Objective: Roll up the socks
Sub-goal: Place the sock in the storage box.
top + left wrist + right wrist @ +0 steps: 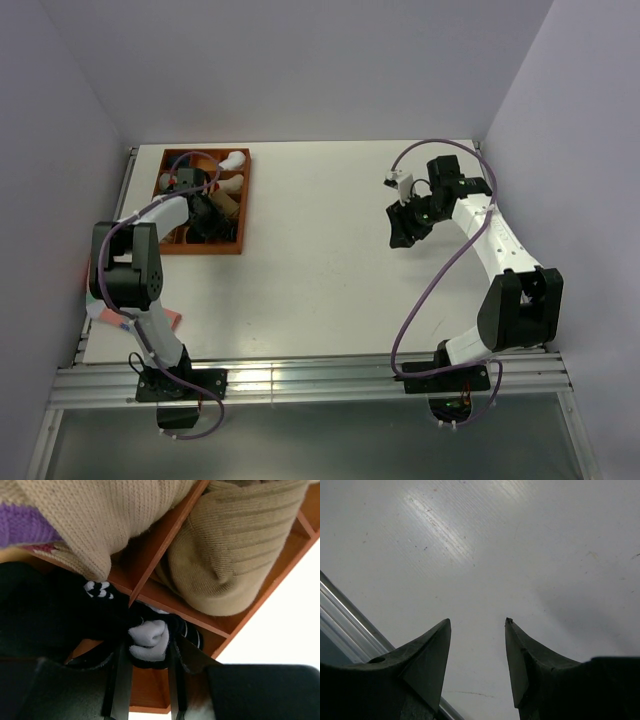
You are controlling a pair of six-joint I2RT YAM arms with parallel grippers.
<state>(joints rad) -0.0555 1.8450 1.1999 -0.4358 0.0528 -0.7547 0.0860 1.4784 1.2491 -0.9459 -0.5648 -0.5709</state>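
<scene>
So the left gripper (146, 651) is down inside the orange tray (243, 200), which sits at about 10 o'clock on the table (320, 290). Its two fingers (116, 680) are pinched onto the black striped sock (150, 637), right on a white patch of it, with the rest of the black fabric bunched off toward 9 o'clock against a wooden divider. The tan sock (235, 555) is in the next compartment over, at roughly 1 o'clock from the pinched bit, a ribbed lump lying against the tray wall. At 11 o'clock there's a beige knit sock (100, 520) with a purple patch on it. The right gripper (477, 622) is way over at about 2 o'clock on the table, hovering over bare surface with its jaws apart and nothing between them.
</scene>
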